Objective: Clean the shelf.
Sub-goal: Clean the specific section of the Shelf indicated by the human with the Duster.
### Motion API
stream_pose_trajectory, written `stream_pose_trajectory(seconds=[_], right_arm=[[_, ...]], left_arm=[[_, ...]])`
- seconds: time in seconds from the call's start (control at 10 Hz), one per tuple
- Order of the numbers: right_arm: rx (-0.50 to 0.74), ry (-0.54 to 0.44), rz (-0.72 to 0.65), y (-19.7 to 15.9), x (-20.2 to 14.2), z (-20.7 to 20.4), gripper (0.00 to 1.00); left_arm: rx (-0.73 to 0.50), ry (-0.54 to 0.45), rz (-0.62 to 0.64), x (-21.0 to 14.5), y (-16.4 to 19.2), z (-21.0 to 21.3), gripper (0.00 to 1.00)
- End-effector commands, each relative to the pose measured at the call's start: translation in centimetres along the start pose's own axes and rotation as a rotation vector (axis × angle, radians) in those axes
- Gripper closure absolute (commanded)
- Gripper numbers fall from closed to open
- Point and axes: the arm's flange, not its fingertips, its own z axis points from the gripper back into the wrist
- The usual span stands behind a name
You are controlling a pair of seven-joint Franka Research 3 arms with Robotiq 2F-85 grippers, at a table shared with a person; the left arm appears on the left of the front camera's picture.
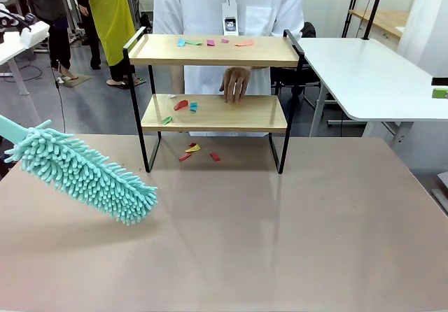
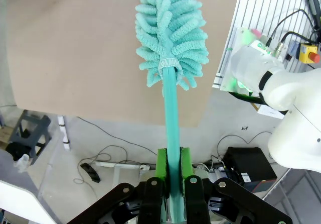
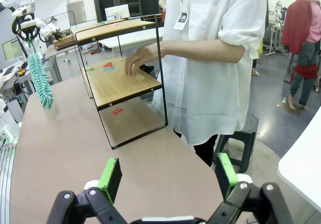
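The shelf (image 1: 245,116) stands at the far middle of the table, and its lower board (image 3: 120,88) also shows in the right wrist view. Small coloured paper scraps lie on its top board (image 1: 210,43), on its lower board (image 1: 183,105) and on the table beneath it (image 1: 192,149). A person's hand (image 1: 236,84) rests fingers-down on the lower board. My left gripper (image 2: 172,156) is shut on the handle of a teal fluffy duster (image 1: 84,175), whose head hangs tilted above the table's left side, well short of the shelf. My right gripper (image 3: 168,176) stands open with nothing in it, off the table's right end.
The tan table (image 1: 280,228) stretches bare in front of the shelf. A white table (image 1: 371,74) stands at the back right. The person in a white coat (image 3: 210,58) stands close behind the shelf, with a black stool (image 3: 241,133) beside them.
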Motion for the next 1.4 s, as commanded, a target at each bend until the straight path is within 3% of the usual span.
stream_pose_trajectory(seconds=[0.0, 0.4, 0.6, 0.9, 1.3], right_arm=[[0.001, 0.000, 0.005, 0.0, 0.2, -0.1, 0.00], [0.001, 0.000, 0.005, 0.0, 0.2, -0.1, 0.00], [0.001, 0.000, 0.005, 0.0, 0.2, -0.1, 0.00], [0.001, 0.000, 0.005, 0.0, 0.2, -0.1, 0.00], [0.001, 0.000, 0.005, 0.0, 0.2, -0.1, 0.00]], left_arm=[[-0.003, -0.003, -0.001, -0.1, -0.1, 0.3, 0.87], [0.000, 0.000, 0.000, 0.0, 0.0, 0.0, 0.87], [-0.020, -0.179, -0.029, -0.4, -0.9, -0.2, 0.87], [-0.005, -0.296, -0.058, 1.1, -3.0, 0.2, 0.87], [-0.011, -0.463, 0.156, 7.4, -6.1, 0.7, 0.87]])
